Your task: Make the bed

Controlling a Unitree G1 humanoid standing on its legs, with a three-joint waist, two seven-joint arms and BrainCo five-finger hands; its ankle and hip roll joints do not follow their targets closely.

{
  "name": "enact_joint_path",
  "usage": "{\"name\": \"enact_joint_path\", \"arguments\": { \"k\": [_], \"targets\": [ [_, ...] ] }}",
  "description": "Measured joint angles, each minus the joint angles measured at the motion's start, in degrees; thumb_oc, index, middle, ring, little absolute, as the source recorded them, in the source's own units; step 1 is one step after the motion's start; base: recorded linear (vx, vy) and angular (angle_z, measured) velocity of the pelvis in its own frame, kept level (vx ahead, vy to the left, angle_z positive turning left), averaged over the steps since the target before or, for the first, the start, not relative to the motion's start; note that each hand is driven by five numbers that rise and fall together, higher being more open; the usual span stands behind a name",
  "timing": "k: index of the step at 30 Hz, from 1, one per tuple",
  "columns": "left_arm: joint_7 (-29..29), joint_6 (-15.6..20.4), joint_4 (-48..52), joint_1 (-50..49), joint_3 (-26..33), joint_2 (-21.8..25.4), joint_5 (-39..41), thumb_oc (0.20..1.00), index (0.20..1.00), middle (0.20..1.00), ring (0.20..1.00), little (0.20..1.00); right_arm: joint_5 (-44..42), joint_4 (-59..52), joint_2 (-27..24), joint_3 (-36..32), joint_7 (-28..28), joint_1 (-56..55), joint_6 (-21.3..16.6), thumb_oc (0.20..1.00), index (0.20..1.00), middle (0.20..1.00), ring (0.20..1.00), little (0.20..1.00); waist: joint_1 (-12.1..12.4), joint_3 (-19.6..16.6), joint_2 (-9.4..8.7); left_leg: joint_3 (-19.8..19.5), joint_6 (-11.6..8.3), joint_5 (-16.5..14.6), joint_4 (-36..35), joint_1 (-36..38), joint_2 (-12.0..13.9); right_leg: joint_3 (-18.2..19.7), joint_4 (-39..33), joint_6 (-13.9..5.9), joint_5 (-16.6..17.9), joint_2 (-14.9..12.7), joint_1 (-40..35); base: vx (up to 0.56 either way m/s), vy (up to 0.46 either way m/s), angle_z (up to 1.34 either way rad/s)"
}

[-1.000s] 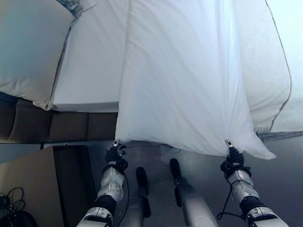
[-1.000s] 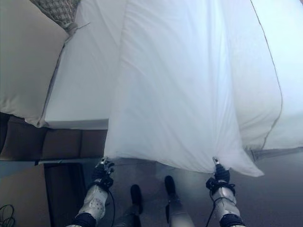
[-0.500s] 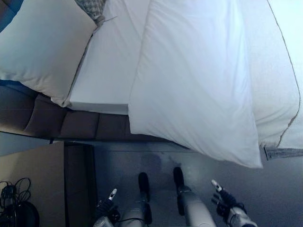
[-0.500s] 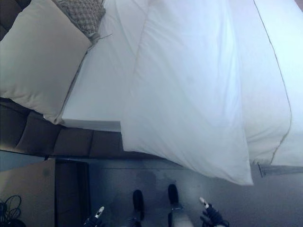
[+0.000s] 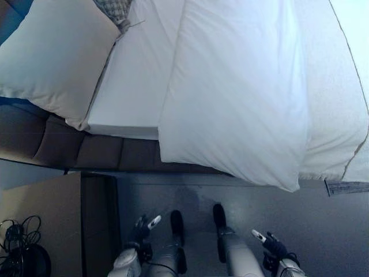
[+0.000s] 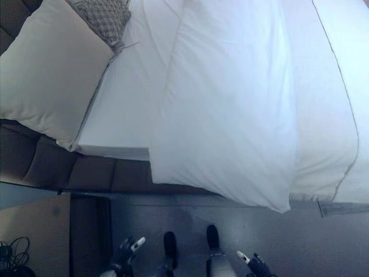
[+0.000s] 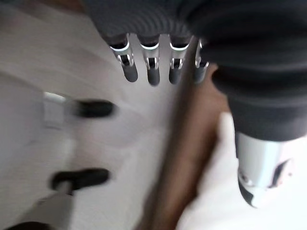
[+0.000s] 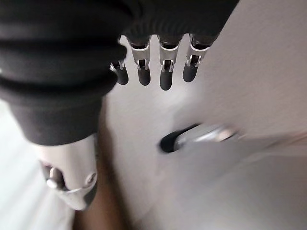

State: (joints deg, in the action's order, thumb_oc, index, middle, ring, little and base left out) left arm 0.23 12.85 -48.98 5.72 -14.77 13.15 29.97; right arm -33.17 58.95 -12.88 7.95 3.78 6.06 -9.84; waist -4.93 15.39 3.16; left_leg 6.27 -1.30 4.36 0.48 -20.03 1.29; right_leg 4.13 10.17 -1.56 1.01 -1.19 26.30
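Note:
A large white duvet lies on the bed's white sheet, its near edge hanging a little past the mattress side. Both hands are low, down over the grey floor and well short of the bed. My left hand is open with straight fingers and holds nothing. My right hand is likewise open, its fingers straight and free. To the right of the duvet lies a textured white blanket with a thin dark trim.
A white pillow leans at the left over the dark padded bed base, with a patterned cushion behind it. A wooden nightstand stands at the lower left. Grey floor runs along the bed's side.
Both hands let go of the large duvet's near corners and dropped away from the bed. The duvet settled onto the mattress. The camera view has also shifted.

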Motion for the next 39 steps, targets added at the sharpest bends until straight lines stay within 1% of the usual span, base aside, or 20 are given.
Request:
{"name": "enact_joint_path", "arguments": {
  "k": [1,3,4,5,6,9,11,13,16,17,19,20,21,24,27,29,32,34,36,39],
  "targets": [
    [-0.34,0.25,0.69,0.29,-0.25,0.4,0.0,1.0,1.0,1.0,1.0,1.0,0.0,-1.23,-0.03,0.16,0.08,0.03,-0.28,1.0,1.0,1.0,1.0,1.0,-0.31,0.0,0.0,-0.01,0.01,0.1,0.0,-0.03,-0.01,0.0,0.03,-0.01,0.01,-0.01,0.01,0.0,0.0,0.0],
    [-1.85,1.05,3.8,2.92,-3.94,2.77,-0.56,1.0,1.0,1.0,1.0,1.0,0.05,-8.42,-1.01,2.89,0.35,1.25,-1.54,1.0,1.0,1.0,1.0,1.0,-0.88,-0.02,-0.01,0.19,0.01,0.28,0.07,-0.57,-0.1,0.26,0.51,-0.05,0.02,-0.01,0.88,-0.03,-0.003,-0.04],
    [-2.28,1.19,4.05,3.6,-4.55,3.0,-0.6,1.0,1.0,1.0,1.0,1.0,0.06,-9.91,-1.74,4.32,0.44,1.6,-1.57,1.0,1.0,1.0,1.0,1.0,-1.19,-0.01,-0.01,0.37,0.02,0.29,0.05,-0.81,-0.11,0.35,0.65,-0.09,0.07,0.0,1.26,-0.04,-0.017,-0.08],
    [-3.25,1.29,5.0,5.17,-5.64,3.22,-0.47,1.0,1.0,1.0,1.0,1.0,0.55,-13.62,-3.77,7.87,0.13,2.26,-1.61,1.0,1.0,1.0,1.0,1.0,-1.3,-0.01,-0.01,0.64,0.1,0.41,0.07,-1.44,-0.09,0.59,0.73,-0.24,0.24,0.02,1.99,-0.02,-0.012,-0.08],
    [-4.09,1.58,5.68,6.87,-5.96,3.15,-0.47,1.0,1.0,1.0,1.0,1.0,0.97,-15.14,-4.23,8.38,-0.77,3.28,-2.38,1.0,1.0,1.0,1.0,1.0,-1.41,0.0,-0.03,0.8,0.14,0.5,0.06,-1.65,-0.09,0.76,0.66,-0.3,0.31,0.03,2.27,-0.04,-0.017,-0.07],
    [-6.62,1.36,5.69,13.9,-10.36,3.25,0.38,1.0,1.0,1.0,1.0,1.0,0.87,-16.2,-6.35,12.12,-2.86,11.15,-2.52,1.0,1.0,1.0,1.0,1.0,-1.91,0.05,-0.06,1.23,0.27,0.67,0.83,-3.38,-0.22,1.28,1.08,-0.46,0.69,0.04,3.97,-0.06,-0.016,-0.06],
    [-7.89,1.43,6.74,18.8,-11.86,2.81,0.61,1.0,1.0,1.0,1.0,1.0,0.63,-16.94,-6.92,12.93,-4.26,16.29,-2.97,1.0,1.0,1.0,1.0,1.0,-2.09,0.3,-0.07,1.37,0.36,1.23,1.11,-5.25,-0.31,1.5,1.59,-0.51,1.24,0.03,6.06,-0.1,-0.036,-0.03],
    [-8.35,1.44,6.62,24.04,-15.01,2.91,0.69,1.0,1.0,1.0,1.0,1.0,-0.38,-16.22,-7.87,15.26,-5.77,20.45,-3.19,1.0,1.0,1.0,1.0,1.0,-2.05,1.56,-0.3,1.22,0.28,1.29,2.67,-6.84,-0.25,1.44,2.25,-0.37,1.39,0.04,7.13,-0.09,-0.037,0.04],
    [-8.45,1.45,6.81,30.51,-15.47,2.48,0.8,1.0,1.0,1.0,1.0,1.0,-0.95,-16.39,-8.71,16.86,-7.0,26.5,-3.14,1.0,1.0,1.0,1.0,1.0,-2.09,4.58,-0.43,1.11,0.18,1.27,3.59,-8.21,-0.05,1.11,3.22,-0.31,1.56,0.2,8.46,-0.11,-0.068,0.05],
    [-8.17,1.22,6.36,33.73,-18.12,3.97,0.81,1.0,1.0,1.0,1.0,1.0,-1.4,-15.79,-9.97,19.46,-7.32,28.7,-2.82,1.0,1.0,1.0,1.0,1.0,-2.25,5.33,-0.66,0.58,-0.13,0.65,6.82,-10.93,-0.23,1.08,5.59,-0.36,0.68,-0.1,10.59,-0.08,-0.071,0.11],
    [-8.05,1.3,5.95,37.7,-18.66,3.83,0.81,1.0,1.0,1.0,1.0,1.0,-2.03,-15.51,-10.56,19.58,-8.0,31.75,-2.76,1.0,1.0,1.0,1.0,1.0,-2.22,6.42,-0.62,-0.17,-0.11,0.12,8.11,-13.19,-0.16,0.87,6.98,-0.28,0.62,-0.02,12.71,-0.08,-0.079,0.14],
    [-8.08,1.42,4.46,41.61,-20.11,4.03,1.27,1.0,1.0,1.0,1.0,1.0,-2.77,-14.38,-11.08,20.89,-8.33,35.83,-2.37,1.0,1.0,1.0,1.0,1.0,-2.4,6.75,-0.98,-0.22,-0.33,-0.12,11.09,-16.47,-0.07,0.7,9.47,-0.34,0.16,-0.1,15.71,-0.05,-0.069,0.14],
    [-8.15,1.42,2.99,45.36,-21.1,4.44,1.32,1.0,1.0,1.0,1.0,1.0,-3.18,-12.77,-11.4,21.98,-8.74,39.88,-2.18,1.0,1.0,1.0,1.0,1.0,-2.55,6.98,-1.23,-0.27,-0.16,-1.54,14.71,-20.08,0.27,0.77,12.01,-0.02,-0.45,0.06,18.73,-0.04,-0.059,0.1],
    [-8.13,1.42,2.16,50.49,-22.41,5.71,2.34,1.0,1.0,1.0,1.0,1.0,-4.74,-11.1,-11.83,22.34,-9.35,46.51,-1.89,1.0,1.0,1.0,1.0,1.0,-2.66,7.26,-1.68,-0.22,-0.29,-3.43,21.05,-26.04,1.05,1.04,16.29,0.28,-1.02,0.62,23.92,-0.04,-0.062,-0.06],
    [-7.92,1.56,-0.66,56.2,-23.84,7.3,2.34,1.0,1.0,1.0,1.0,1.0,-6.54,-7.19,-12.58,25.1,-9.4,53.46,-1.19,1.0,1.0,1.0,1.0,1.0,-3.84,7.56,-2.21,-0.69,-0.44,-5.33,26.87,-30.97,1.8,0.83,20.11,0.16,-2.13,1.14,28.06,-0.03,-0.048,-0.03],
    [-6.5,2.09,-3.93,60.16,-25.02,7.68,2.03,1.0,1.0,1.0,1.0,1.0,-8.48,-4.07,-12.68,26.51,-9.35,57.83,-0.96,1.0,1.0,1.0,1.0,1.0,-4.03,7.65,-2.43,-0.74,-0.36,-6.3,30.06,-34.12,2.39,0.4,22.29,0.26,-2.35,1.22,30.83,-0.02,-0.054,-0.06],
    [-4.27,2.3,-6.92,65.87,-24.94,8.56,2.04,1.0,1.0,1.0,1.0,1.0,-11.27,0.69,-12.78,27.78,-9.04,63.84,-0.77,1.0,1.0,1.0,1.0,1.0,-3.98,7.66,-2.46,-0.81,-0.22,-6.51,32.71,-38.83,2.66,-0.1,24.46,0.04,-1.99,1.04,35.4,-0.01,-0.039,-0.06],
    [-2.65,2.37,-10.92,70.48,-25.13,9.86,2.0,1.0,1.0,1.0,1.0,1.0,-12.58,4.43,-12.75,29.04,-8.77,68.5,0.0,1.0,1.0,1.0,1.0,1.0,-4.63,7.7,-2.52,-0.98,-0.45,-6.43,34.9,-41.93,2.83,-0.18,25.73,0.14,-1.78,1.23,38.2,0.0,0.0,0.0],
    [-1.6,2.46,-11.86,71.74,-25.15,11.8,1.98,1.0,1.0,1.0,1.0,1.0,-12.68,5.38,-12.84,29.31,-8.57,70.08,0.12,1.0,1.0,1.0,1.0,1.0,-4.81,7.7,-2.53,-1.15,-0.54,-6.71,36.01,-43.45,3.19,-0.28,26.06,0.25,-1.48,1.51,39.23,0.0,-0.031,-0.07],
    [-0.59,2.48,-15.53,73.87,-25.02,12.39,1.96,1.0,1.0,1.0,1.0,1.0,-12.58,7.8,-13.28,30.36,-8.49,72.19,0.28,1.0,1.0,1.0,1.0,1.0,-4.95,7.7,-2.52,-1.4,-0.36,-7.07,36.54,-44.66,3.17,-0.36,26.29,0.22,-1.47,1.54,40.22,0.0,-0.009,-0.02]
  ]
}}
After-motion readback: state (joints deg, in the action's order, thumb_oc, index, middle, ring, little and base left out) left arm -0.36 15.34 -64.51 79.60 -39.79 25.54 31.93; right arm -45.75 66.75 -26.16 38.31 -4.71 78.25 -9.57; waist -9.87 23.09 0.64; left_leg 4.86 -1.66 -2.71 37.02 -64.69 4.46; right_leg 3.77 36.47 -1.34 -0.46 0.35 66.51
